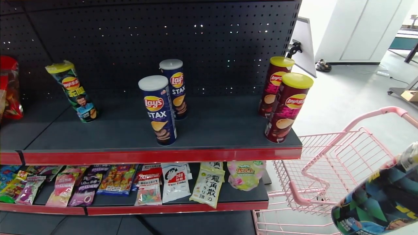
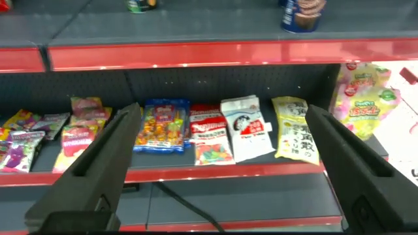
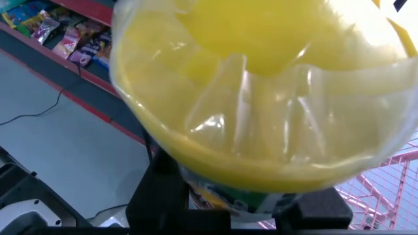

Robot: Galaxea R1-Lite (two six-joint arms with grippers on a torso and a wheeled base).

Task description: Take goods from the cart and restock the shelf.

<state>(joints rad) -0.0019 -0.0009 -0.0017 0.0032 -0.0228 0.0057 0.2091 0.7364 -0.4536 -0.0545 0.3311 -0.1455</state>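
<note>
Above the pink cart, at the head view's lower right edge, the green-and-black chip can hangs tilted and is cut off by the frame. From the right wrist, its yellow lid sits so close that it hides most of the right gripper, whose dark fingers clamp the can's body just behind the lid. The left gripper is spread wide with nothing between its fingers, facing the snack bags on the lower shelf. On the upper shelf stand 1 matching can, 2 blue cans and 2 maroon cans. A red bag is cropped at the left edge.
</note>
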